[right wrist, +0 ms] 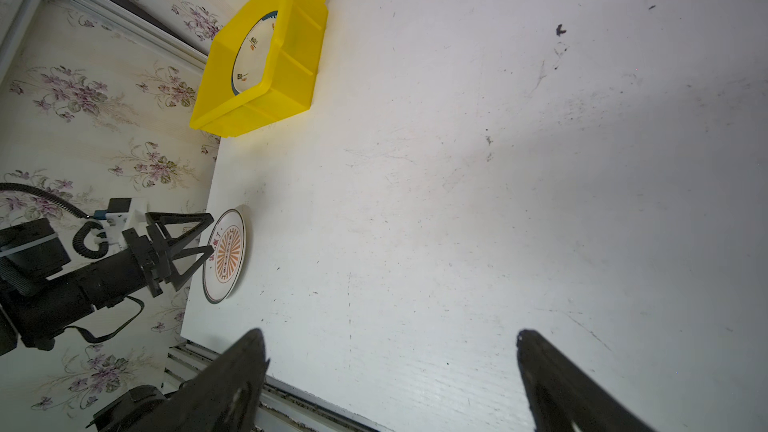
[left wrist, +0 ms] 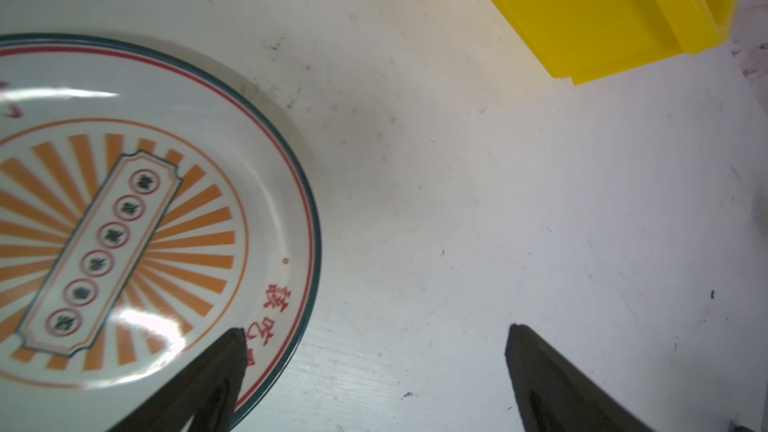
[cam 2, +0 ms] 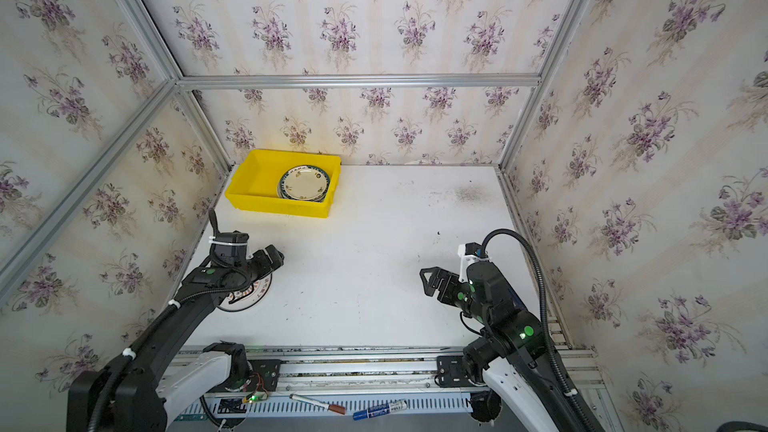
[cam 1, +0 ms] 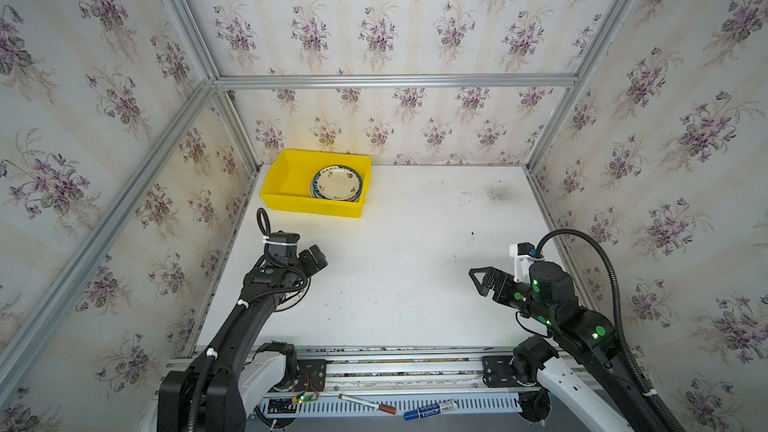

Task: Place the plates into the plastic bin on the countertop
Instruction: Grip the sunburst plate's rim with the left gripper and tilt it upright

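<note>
The yellow plastic bin [cam 1: 286,180] [cam 2: 257,180] stands at the back left of the white countertop [cam 1: 395,263]. In its right half lies a stack of plates [cam 1: 336,182] [cam 2: 303,182], the top one cream with a dark green rim. A plate with an orange sunburst [left wrist: 124,222] [right wrist: 226,255] lies flat near the left edge, mostly hidden under the left arm in both top views. My left gripper [left wrist: 376,330] [right wrist: 210,233] hangs open over that plate's edge, one finger above the plate and one above bare countertop. My right gripper [right wrist: 390,334] [cam 1: 478,282] is open and empty at the right.
Floral wallpaper walls and aluminium rails close in the countertop on three sides. A red-capped marker [cam 1: 361,403] and a blue marker [cam 1: 430,409] lie on the front rail. A dark smudge [cam 1: 498,193] marks the back right of the surface.
</note>
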Action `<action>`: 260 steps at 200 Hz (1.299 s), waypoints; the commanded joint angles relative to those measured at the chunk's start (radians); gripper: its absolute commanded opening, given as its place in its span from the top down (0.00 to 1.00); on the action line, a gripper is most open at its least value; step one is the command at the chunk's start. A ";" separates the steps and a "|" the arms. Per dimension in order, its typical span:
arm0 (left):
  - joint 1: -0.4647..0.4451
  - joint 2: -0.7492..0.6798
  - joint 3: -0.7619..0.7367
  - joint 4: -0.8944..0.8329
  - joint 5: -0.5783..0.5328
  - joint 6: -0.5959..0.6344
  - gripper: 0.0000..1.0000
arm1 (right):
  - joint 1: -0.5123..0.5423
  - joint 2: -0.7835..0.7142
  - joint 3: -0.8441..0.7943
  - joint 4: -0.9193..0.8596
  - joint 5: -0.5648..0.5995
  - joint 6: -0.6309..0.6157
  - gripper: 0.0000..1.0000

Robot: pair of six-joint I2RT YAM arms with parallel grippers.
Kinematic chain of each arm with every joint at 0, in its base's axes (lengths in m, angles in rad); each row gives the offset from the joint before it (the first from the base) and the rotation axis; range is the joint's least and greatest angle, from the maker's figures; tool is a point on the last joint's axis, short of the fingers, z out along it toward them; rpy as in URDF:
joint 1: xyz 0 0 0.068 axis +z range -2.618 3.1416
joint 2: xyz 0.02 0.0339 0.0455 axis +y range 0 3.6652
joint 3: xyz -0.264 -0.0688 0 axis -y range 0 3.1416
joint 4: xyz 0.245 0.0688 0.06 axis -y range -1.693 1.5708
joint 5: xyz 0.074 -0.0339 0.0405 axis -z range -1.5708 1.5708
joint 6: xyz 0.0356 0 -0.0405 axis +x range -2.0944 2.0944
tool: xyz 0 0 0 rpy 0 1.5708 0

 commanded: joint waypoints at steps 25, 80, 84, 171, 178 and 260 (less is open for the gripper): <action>0.170 -0.149 -0.063 -0.161 -0.180 -0.119 0.00 | 0.000 -0.009 0.010 0.021 -0.003 -0.014 0.04; 0.303 -0.239 -0.151 -0.146 -0.164 -0.127 0.00 | 0.000 0.048 0.029 0.031 -0.021 -0.048 0.04; 0.309 -0.232 -0.157 -0.139 -0.162 -0.129 0.00 | 0.001 0.051 0.031 0.034 -0.022 -0.049 0.04; 0.484 -0.035 -0.262 0.056 -0.029 -0.065 0.00 | 0.000 0.075 0.050 0.020 -0.016 -0.048 0.04; 0.490 -0.022 -0.260 0.065 -0.021 -0.057 0.00 | 0.000 0.077 0.051 0.021 -0.016 -0.046 0.04; 0.521 0.050 -0.271 0.197 0.140 -0.018 0.40 | 0.000 0.110 0.051 0.059 -0.022 -0.012 0.05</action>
